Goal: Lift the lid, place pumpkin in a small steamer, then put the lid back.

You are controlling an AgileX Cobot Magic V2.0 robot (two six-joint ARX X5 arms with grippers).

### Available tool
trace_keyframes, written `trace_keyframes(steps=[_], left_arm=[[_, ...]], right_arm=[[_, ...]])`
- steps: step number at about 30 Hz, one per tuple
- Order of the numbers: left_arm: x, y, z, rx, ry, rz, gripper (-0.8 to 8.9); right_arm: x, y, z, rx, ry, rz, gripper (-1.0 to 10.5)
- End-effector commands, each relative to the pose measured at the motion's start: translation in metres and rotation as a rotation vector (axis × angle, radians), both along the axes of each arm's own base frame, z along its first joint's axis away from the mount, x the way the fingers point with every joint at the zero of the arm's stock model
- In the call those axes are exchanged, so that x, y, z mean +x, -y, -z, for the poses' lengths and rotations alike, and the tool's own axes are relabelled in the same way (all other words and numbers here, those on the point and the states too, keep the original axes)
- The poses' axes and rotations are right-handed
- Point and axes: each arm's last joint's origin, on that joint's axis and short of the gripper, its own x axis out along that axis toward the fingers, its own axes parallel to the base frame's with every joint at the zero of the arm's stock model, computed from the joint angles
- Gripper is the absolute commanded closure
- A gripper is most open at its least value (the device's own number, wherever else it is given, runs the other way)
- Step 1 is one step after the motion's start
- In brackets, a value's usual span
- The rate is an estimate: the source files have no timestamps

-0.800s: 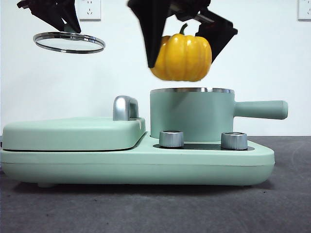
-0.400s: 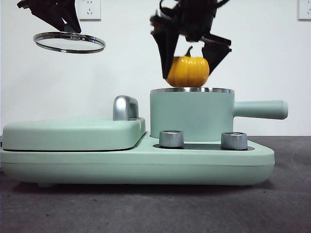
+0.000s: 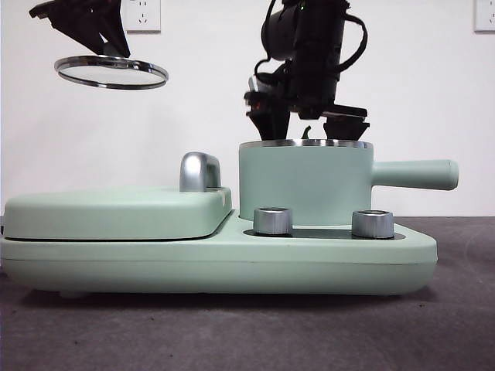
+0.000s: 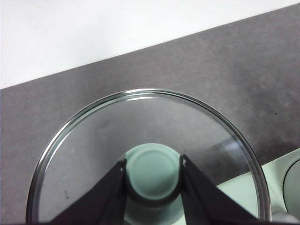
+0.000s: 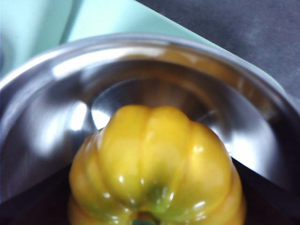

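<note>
Pumpkin [image 5: 157, 171] is down inside the steamer [image 3: 305, 185], w/ the right end effector [image 3: 307, 131] clenched on it, jaws dipping just past the steel rim. In front view only the stem tip [image 3: 306, 134] shows above the rim. Wrist view: pumpkin sits between the jaws, shiny pot floor visible beyond it; can't tell if it's touching bottom yet.

Lid [image 3: 111, 72] hangs high, well off to the side above the griddle cover [image 3: 116, 210]; left end effector [image 4: 153, 174] grips it by the knob [image 4: 153, 171], roughly level.

Step in hand, as I read it: set pumpkin down & let go. To do it well:
- Lower straight, centred; pumpkin is clearly narrower than the pot, so some room for the jaws beside the wall.
- Release only once it rests on the floor, else it may drop and tip.
- Open just enough to clear, w/o jaws pressing the rim; pull up vertical so the stem isn't snagged.
- Keep lid level and away till the right arm is clear, then bring it over the pot.
</note>
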Motion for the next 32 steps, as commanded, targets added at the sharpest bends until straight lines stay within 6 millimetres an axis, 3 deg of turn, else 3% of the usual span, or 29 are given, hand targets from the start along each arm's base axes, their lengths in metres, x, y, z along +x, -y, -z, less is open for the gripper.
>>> trace_keyframes(steps=[1,12,32], left_arm=[[0.004,0.001,-0.01,-0.011,0.051,0.004,7.99],[0.003,0.001,-0.01,-0.014,0.048,0.001,7.99],[0.003,0.001,-0.009,-0.025,0.043,-0.006,7.99]], right_arm=[[-0.002,-0.007,0.012,-0.063,-0.067,-0.024,6.4],[-0.005,-0.019,0.024,-0.149,-0.048,-0.047,6.4],[0.0,-0.015,0.031,-0.084,-0.107,-0.041,6.4]])
